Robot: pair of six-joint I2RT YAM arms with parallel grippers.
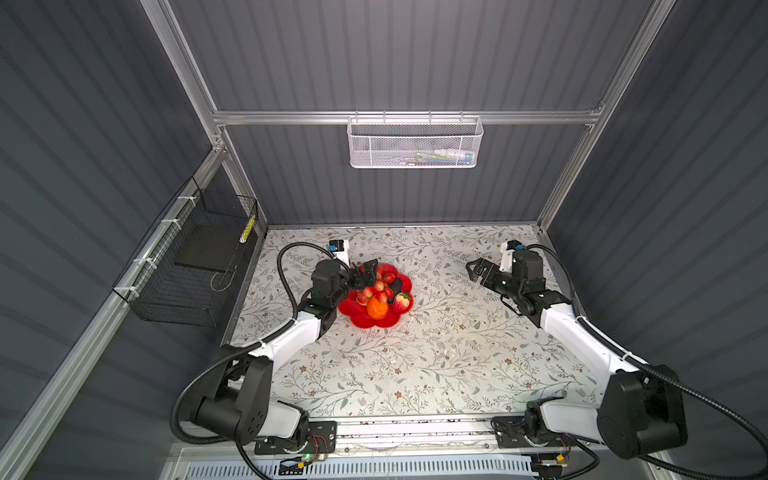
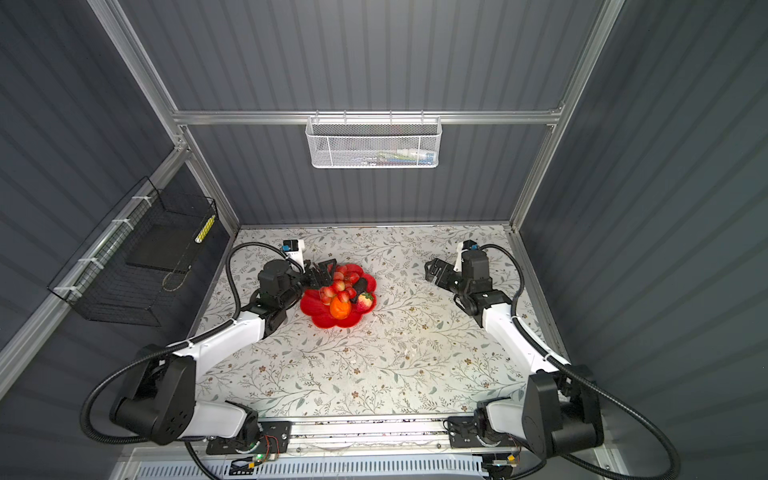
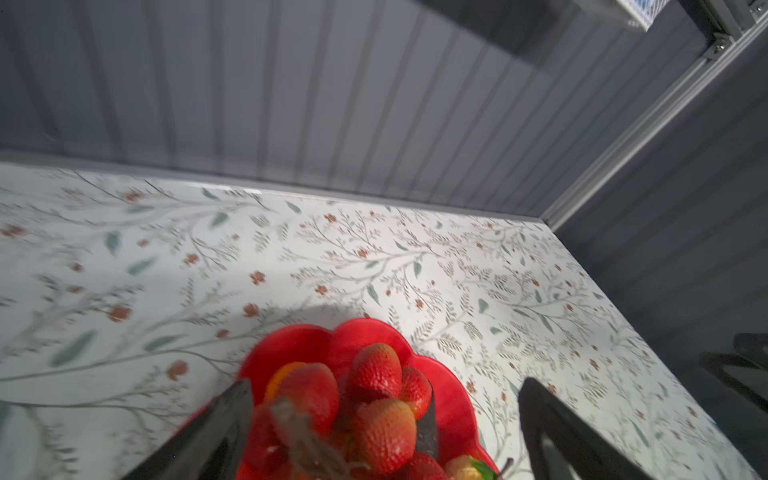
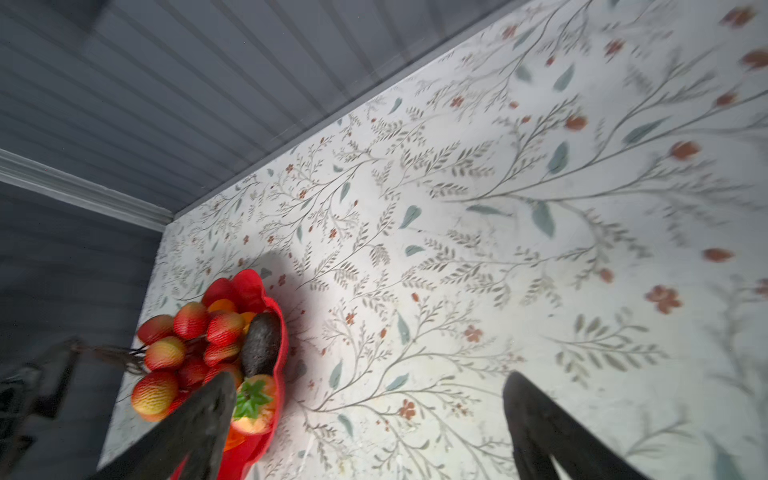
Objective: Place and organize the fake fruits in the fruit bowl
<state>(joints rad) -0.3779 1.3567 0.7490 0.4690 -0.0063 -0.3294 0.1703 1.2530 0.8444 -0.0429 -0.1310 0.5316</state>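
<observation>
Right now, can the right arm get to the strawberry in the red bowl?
Probably yes. The strawberry lies at the edge of the bowl nearest the right gripper, which is open, with only bare table between them. The left gripper is over the grape bunch, on the other side.

The fruit bowl (image 1: pixel 365 321) is glossy red. The grape bunch (image 4: pixel 183 345) is red with yellow blush, the avocado (image 4: pixel 261 345) almost black, the orange (image 1: pixel 377 309) bright orange, the strawberry (image 1: pixel 401 302) red with green leaves. The table (image 1: pixel 415 365) is white with grey-green twigs and small red-brown flowers.
</observation>
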